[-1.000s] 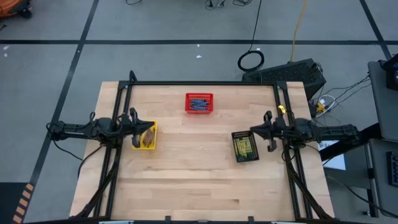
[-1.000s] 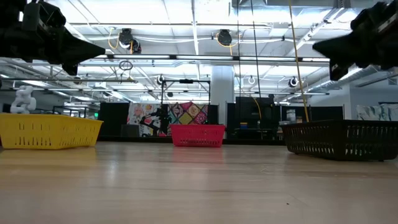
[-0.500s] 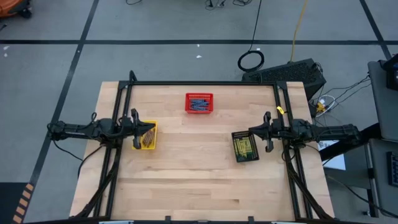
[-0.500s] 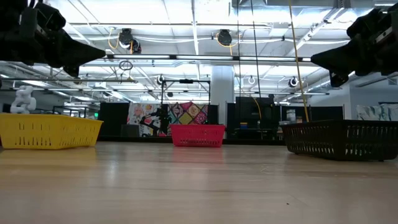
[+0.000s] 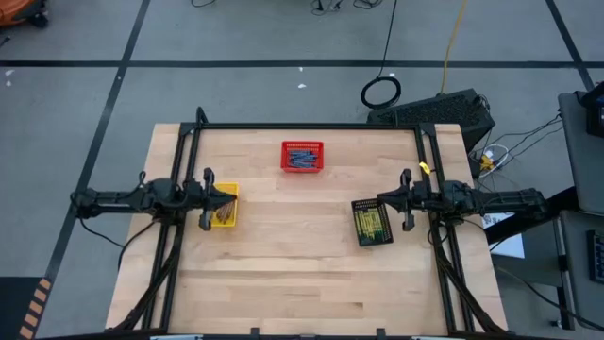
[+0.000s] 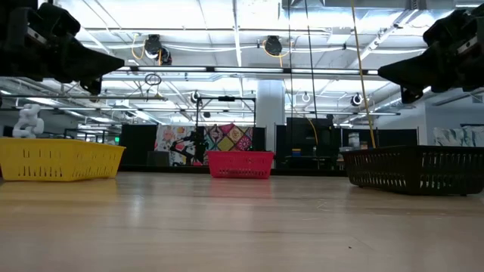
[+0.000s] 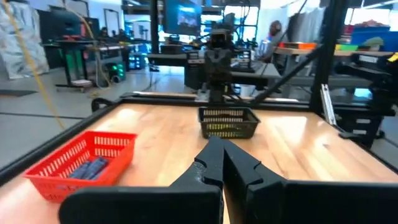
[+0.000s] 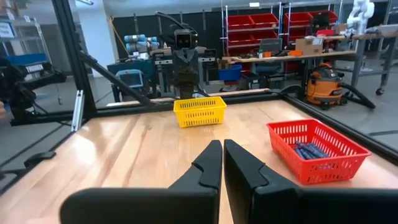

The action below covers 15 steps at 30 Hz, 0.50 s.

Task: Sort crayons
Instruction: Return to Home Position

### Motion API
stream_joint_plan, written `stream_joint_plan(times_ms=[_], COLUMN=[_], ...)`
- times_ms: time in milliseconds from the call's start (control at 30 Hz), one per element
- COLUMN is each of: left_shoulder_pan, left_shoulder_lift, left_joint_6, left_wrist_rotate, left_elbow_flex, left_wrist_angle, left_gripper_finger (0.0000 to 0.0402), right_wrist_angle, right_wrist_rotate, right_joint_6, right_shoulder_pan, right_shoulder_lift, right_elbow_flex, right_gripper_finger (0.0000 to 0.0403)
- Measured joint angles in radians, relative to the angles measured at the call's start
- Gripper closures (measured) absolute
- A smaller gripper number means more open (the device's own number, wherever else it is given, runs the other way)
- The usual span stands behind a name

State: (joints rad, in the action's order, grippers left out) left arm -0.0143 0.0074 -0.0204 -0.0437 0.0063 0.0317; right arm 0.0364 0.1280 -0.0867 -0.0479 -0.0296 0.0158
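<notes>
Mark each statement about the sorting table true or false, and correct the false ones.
1. The red basket holds blue crayons. True.
2. The black basket stands on the left arm's side of the table. False: it stands on the right arm's side, near the right gripper.
3. The left gripper and the right gripper are both shut, holding nothing. True.
4. The yellow basket holds yellow-green crayons. False: it holds brown crayons; the yellow-green crayons lie in the black basket.
</notes>
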Motion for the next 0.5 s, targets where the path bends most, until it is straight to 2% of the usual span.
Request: stream_joint_plan(times_ms=[233, 500], left_shoulder_pan=[0.072, 0.074], left_shoulder_lift=[0.001, 0.001], left_joint_6=[0.054, 0.053], left_wrist_rotate=[0.013, 0.010], left_elbow_flex=[0.000, -0.001], left_wrist_angle=[-0.010, -0.010], left_gripper_finger=[0.0402, 0.0402], right_wrist_angle=[-0.001, -0.001], right_wrist_rotate=[0.000, 0.000], right_joint_6=[0.014, 0.014], right_shoulder_pan=[0.000, 0.000], right_shoulder_lift=[0.000, 0.000], right_elbow_flex=[0.000, 0.000], right_gripper_finger=[0.0399, 0.0399])
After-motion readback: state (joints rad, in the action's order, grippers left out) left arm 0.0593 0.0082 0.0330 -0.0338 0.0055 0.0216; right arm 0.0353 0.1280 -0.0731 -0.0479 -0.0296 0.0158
